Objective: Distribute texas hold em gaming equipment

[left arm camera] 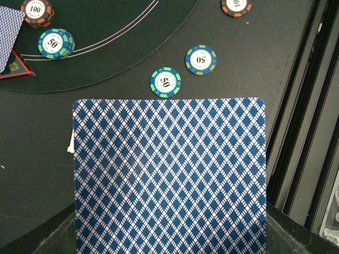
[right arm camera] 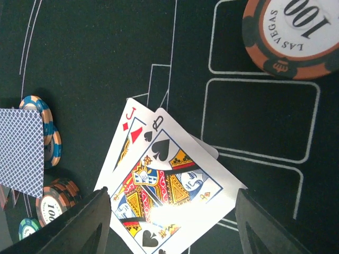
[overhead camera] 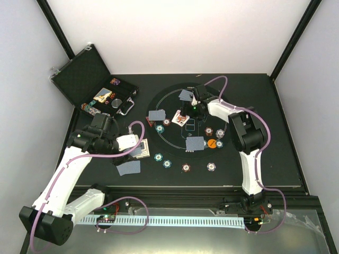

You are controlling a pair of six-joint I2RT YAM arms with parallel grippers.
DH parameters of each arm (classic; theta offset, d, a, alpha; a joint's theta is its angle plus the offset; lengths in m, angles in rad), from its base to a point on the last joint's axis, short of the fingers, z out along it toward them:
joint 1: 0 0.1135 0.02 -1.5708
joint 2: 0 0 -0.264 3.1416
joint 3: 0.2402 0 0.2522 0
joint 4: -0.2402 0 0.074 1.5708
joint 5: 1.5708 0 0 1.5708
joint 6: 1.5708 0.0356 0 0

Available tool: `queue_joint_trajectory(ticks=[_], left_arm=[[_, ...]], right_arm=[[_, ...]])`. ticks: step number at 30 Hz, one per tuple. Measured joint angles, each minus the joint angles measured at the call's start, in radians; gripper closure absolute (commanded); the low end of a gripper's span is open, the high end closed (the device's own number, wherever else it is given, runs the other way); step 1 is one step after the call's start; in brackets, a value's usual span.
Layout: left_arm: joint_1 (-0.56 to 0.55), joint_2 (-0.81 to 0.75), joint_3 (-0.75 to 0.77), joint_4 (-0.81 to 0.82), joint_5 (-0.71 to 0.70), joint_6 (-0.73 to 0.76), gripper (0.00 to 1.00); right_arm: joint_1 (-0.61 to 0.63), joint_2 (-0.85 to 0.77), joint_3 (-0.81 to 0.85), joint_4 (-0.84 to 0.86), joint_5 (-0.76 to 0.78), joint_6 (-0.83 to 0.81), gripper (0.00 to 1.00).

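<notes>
In the open case [overhead camera: 79,74], chips [overhead camera: 91,109]

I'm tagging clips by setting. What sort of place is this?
Most likely a robotics lab cell staged as a poker table: the left arm and right arm bolted side by side, white walls boxing them in, and a round printed mat with poker chips and playing cards.

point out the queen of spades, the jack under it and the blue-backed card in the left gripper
queen of spades [right arm camera: 167,182]: right wrist view, on the queen's picture
jack of diamonds [right arm camera: 123,145]: right wrist view, on its exposed left strip
blue-backed card [left arm camera: 169,174]: left wrist view, middle of its back
</notes>
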Motion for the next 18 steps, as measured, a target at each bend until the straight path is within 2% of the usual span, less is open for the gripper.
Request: queue_joint_trajectory(ticks=[4, 7, 12, 18], left_arm=[[0.0, 0.0, 0.0, 0.0, 0.0, 0.003, 0.99], [0.0, 0.0, 0.0, 0.0, 0.0, 0.003, 0.98], [0.0, 0.0, 0.0, 0.003, 0.0, 0.003, 0.98], [0.0, -0.002, 0.0, 0.004, 0.002, 0.002, 0.99]], right_arm=[[0.0, -0.005, 0.009, -0.018, 0.001, -0.004, 0.32], [0.0, -0.059, -0.055, 0.009, -0.023, 0.014, 0.29], [0.04, -0.285, -0.247, 0.092, -0.088, 0.092, 0.21], [0.196, -0.543, -0.473, 0.329, -0.216, 0.242, 0.17]])
